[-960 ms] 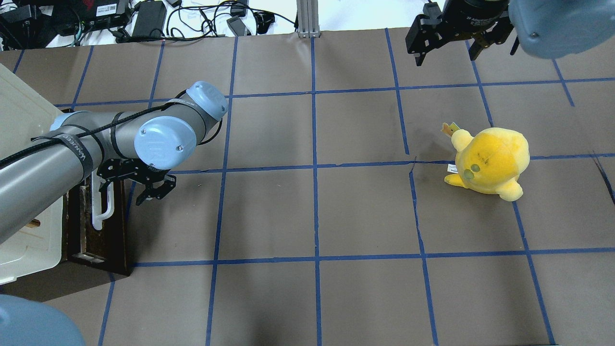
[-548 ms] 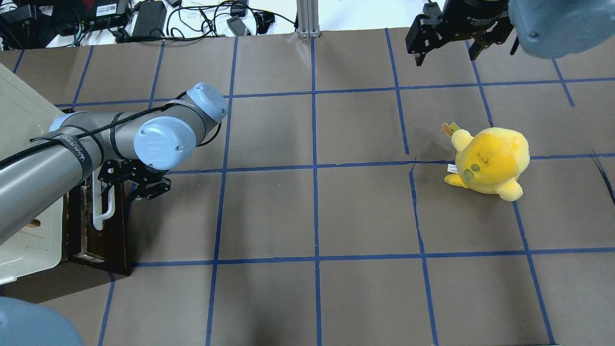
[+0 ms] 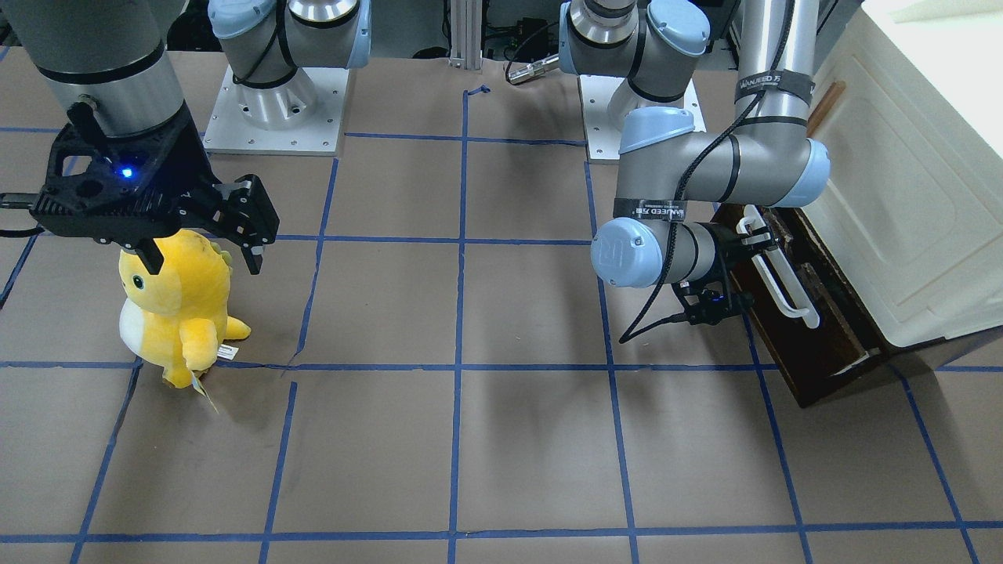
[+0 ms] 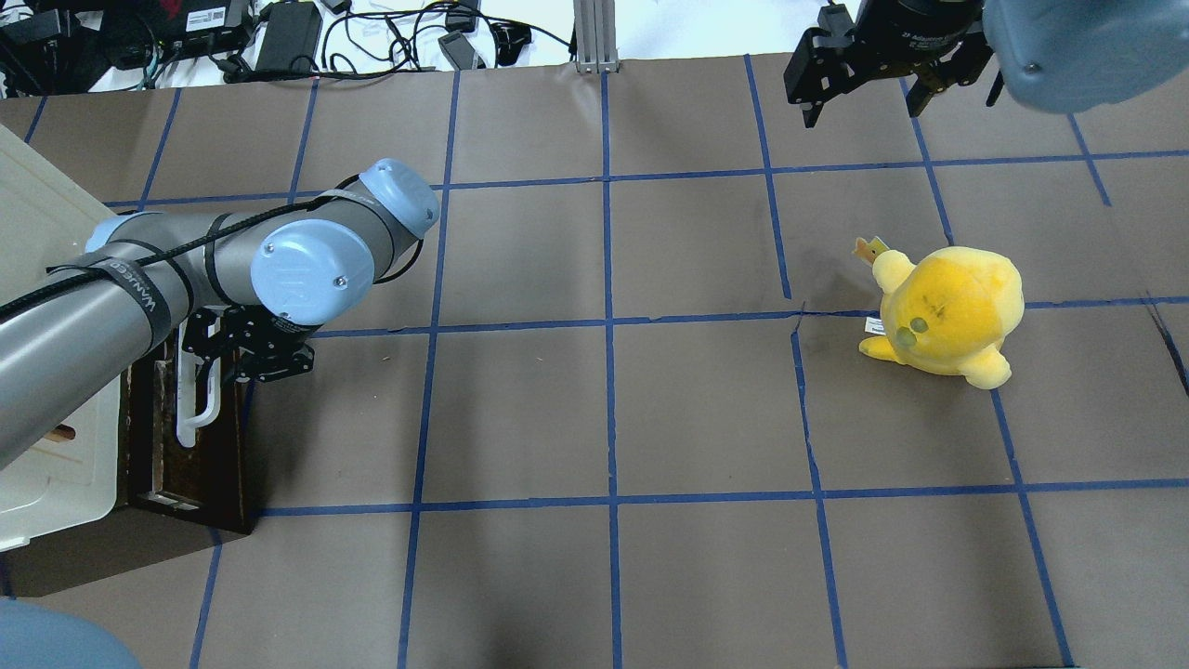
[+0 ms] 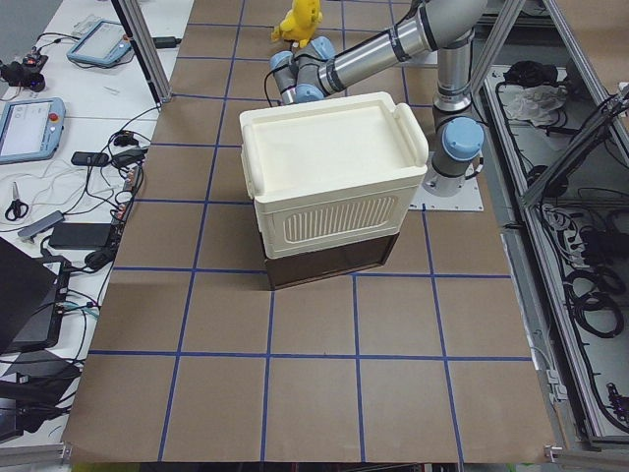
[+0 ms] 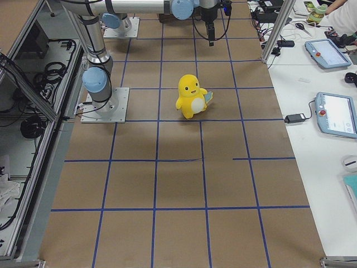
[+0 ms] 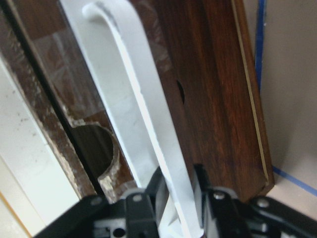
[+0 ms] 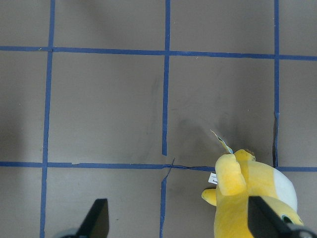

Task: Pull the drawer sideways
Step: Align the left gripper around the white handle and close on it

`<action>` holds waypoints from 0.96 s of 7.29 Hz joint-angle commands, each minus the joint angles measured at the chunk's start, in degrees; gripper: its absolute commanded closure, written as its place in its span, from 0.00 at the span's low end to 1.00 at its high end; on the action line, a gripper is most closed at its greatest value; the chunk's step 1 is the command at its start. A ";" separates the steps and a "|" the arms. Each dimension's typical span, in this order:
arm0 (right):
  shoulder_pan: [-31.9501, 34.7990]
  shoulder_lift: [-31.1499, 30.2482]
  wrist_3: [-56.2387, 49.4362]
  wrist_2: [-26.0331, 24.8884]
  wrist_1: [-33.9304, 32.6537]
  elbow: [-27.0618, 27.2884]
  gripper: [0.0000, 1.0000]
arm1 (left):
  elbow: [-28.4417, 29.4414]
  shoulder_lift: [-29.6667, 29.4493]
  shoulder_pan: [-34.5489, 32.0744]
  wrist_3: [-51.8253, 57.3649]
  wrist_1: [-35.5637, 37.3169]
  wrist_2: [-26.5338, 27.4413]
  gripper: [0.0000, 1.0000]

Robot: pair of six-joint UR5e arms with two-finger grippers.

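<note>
The dark brown drawer (image 4: 200,465) sits at the bottom of a cream-white cabinet (image 4: 37,232) at the table's left edge. Its long white bar handle (image 4: 198,404) faces the table. My left gripper (image 4: 206,358) is at the handle's far end. In the left wrist view its fingers (image 7: 143,203) press on both sides of the white bar (image 7: 148,99), so my left gripper (image 7: 178,198) is shut on it. The drawer (image 3: 815,329) and left gripper (image 3: 748,243) also show in the front view. My right gripper (image 4: 864,98) hangs open and empty at the far right.
A yellow plush toy (image 4: 947,311) stands right of centre, below the right gripper (image 3: 204,258); it also shows in the right wrist view (image 8: 247,193). The table is brown paper with blue tape lines. Cables and power supplies (image 4: 279,37) lie beyond the far edge.
My left gripper has stayed at the drawer's handle, and its fingers have narrowed around the bar. The right arm and the plush toy have not moved.
</note>
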 commanded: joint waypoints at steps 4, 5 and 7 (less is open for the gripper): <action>0.00 0.00 0.00 -0.04 0.00 0.00 0.00 | 0.58 -0.65 -1.85 -0.94 0.42 -0.11 0.88; 0.00 0.00 0.00 -0.04 0.00 0.00 0.00 | 0.67 -0.83 -1.94 -1.21 0.42 -0.19 0.88; 0.00 0.00 0.00 0.05 0.00 0.00 0.00 | 0.67 -0.83 -3.16 -1.21 0.42 -0.11 0.91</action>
